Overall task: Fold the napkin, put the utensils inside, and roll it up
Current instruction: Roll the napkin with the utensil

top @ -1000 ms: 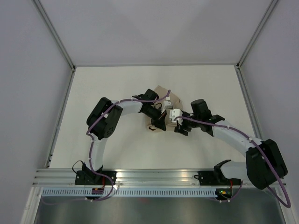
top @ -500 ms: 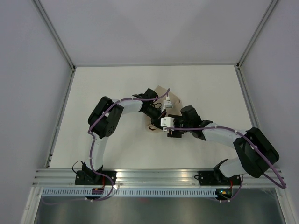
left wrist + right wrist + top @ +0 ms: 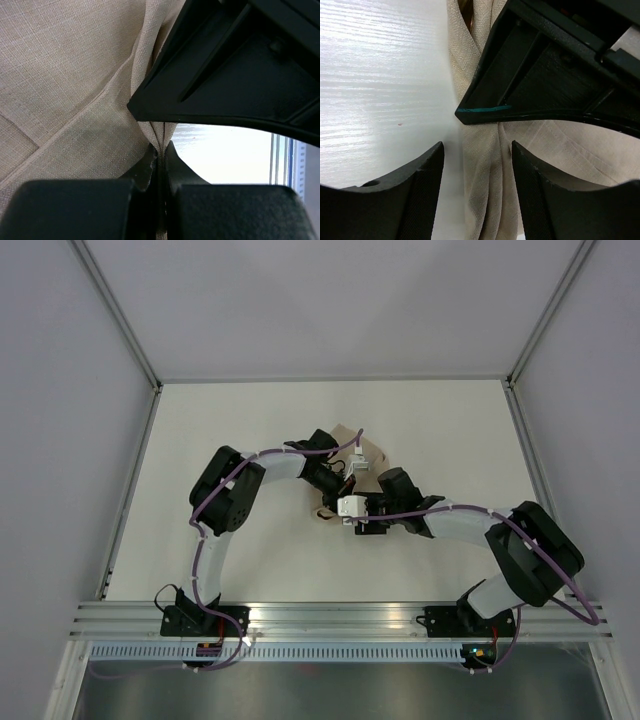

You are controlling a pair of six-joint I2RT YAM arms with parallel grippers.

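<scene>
The beige napkin (image 3: 372,453) lies mid-table, mostly hidden under both arms. My left gripper (image 3: 337,498) is shut on a raised pinch of the napkin (image 3: 75,75), and the cloth fold runs up from between its jaws (image 3: 160,152). My right gripper (image 3: 338,515) is open, and its jaws (image 3: 477,150) straddle the bunched napkin edge (image 3: 487,200) without closing on it. The left gripper's black finger (image 3: 545,75) sits just beyond it. A right finger (image 3: 240,65) fills the upper right of the left wrist view. The utensils are hidden, apart from perhaps a brown sliver in the fold (image 3: 465,10).
The white table (image 3: 230,430) is bounded by metal frame posts and grey walls at left, right and back. A metal rail (image 3: 330,615) with the arm bases runs along the near edge. The two wrists are close together over the napkin.
My right arm has swung left, bringing its open gripper up to the napkin edge beside the left gripper. The left gripper has held its pinch almost still.
</scene>
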